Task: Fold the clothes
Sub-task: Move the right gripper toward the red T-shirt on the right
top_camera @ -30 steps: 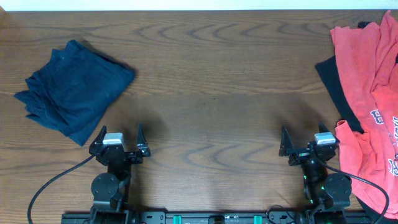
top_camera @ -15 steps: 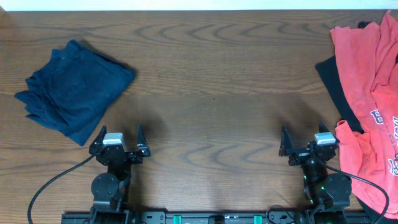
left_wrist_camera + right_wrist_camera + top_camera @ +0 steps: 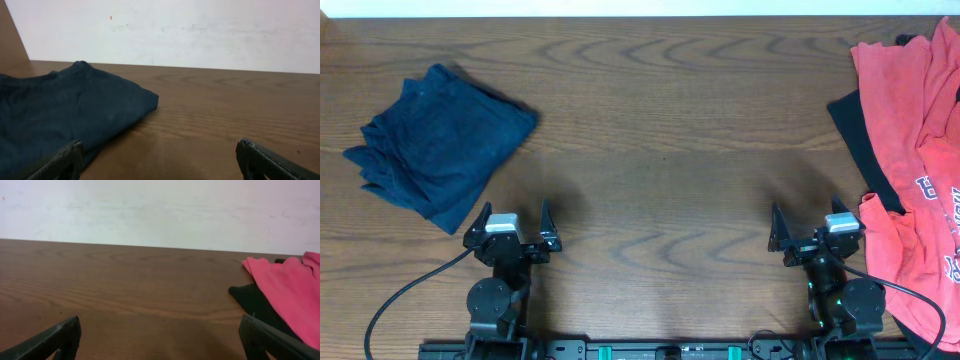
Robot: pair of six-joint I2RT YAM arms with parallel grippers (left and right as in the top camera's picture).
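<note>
We see left claw and right claw both wide apart, empty. Red shirt lies bunched at 3 o'clock on counter, over black cloth. Navy cloth at 9 o'clock. We think shirt soft, light, floppy; best grab near edge.

The overhead view is evenly and fairly brightly lit. The wooden table carries only faint, soft-edged shadows, a dim smudge just above the left gripper and another above the right gripper. There is no hard glare, and the white strip along the top edge is blown out. The navy garment at left reads dark with its folds barely separated. The black garment at right is a flat patch, and the coral-red T-shirt is strongly saturated.

Both wrist views look softer and slightly hazy. The wall is bright and washed, and the dark fingers in the lower corners are blurred. In the right wrist view the T-shirt appears pinker.
</note>
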